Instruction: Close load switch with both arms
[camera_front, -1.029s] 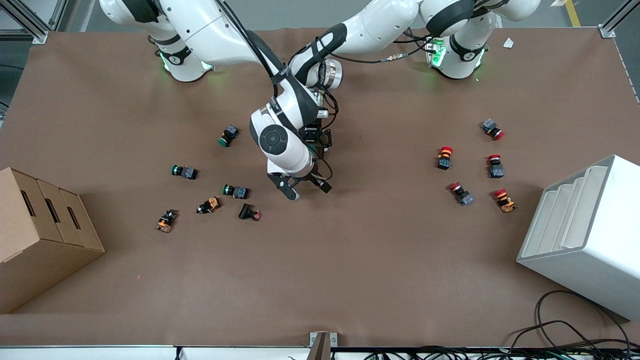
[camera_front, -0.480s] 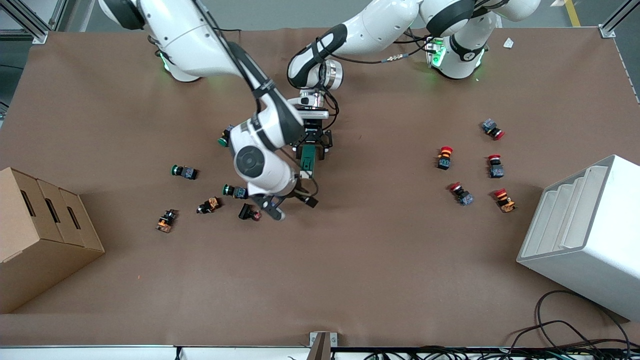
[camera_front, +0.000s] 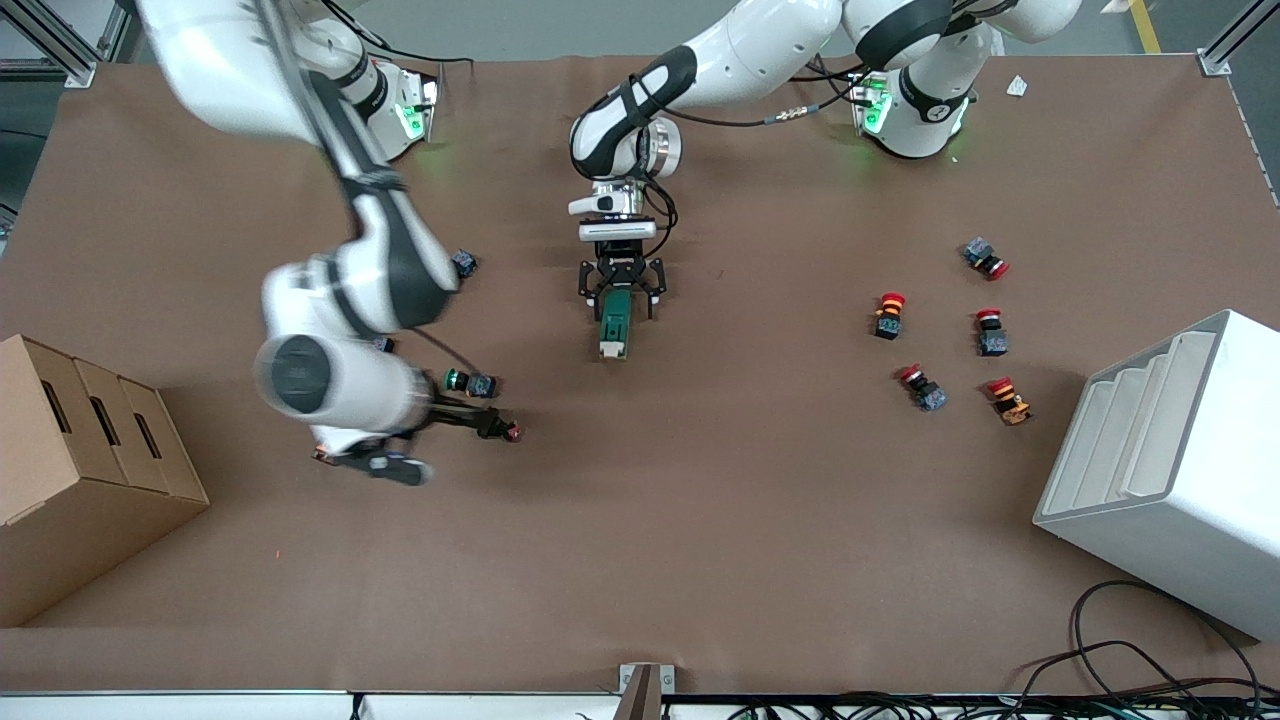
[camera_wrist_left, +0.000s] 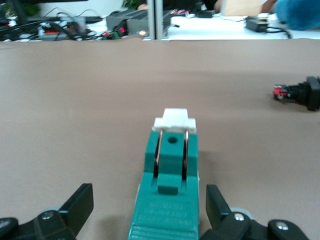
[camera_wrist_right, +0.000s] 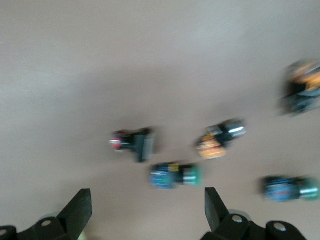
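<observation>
Front view: the load switch (camera_front: 612, 322), a small dark-green block with a white toggle at its end nearer the camera, lies mid-bench on the brown bench (camera_front: 700, 520). The left hand (camera_front: 621, 296) stands over its end farther from the camera, fingers spread to either side. The right hand (camera_front: 400, 450) hangs over a scatter of push-buttons (camera_front: 470, 382) toward the right arm's end of the bench, with a cardboard box (camera_front: 80, 470) just beside that scatter and more red-capped buttons (camera_front: 890, 312) toward the left arm's end, near a white bin (camera_front: 1170, 470).

Left wrist view: the left hand (camera_wrist_left: 150, 210) is wide open, its black fingers (camera_wrist_left: 77, 205) flanking the green body without visibly pressing it; the white toggle (camera_wrist_left: 175, 121) juts from the end away from the hand.

Right wrist view: the right hand (camera_wrist_right: 145, 207) is open and empty above the blurred buttons.

The switch looks light, rigid and smooth-sided, likely to skid if pushed unheld. The flat long sides of the body seem the place to clamp, leaving the toggle free for pressing.
</observation>
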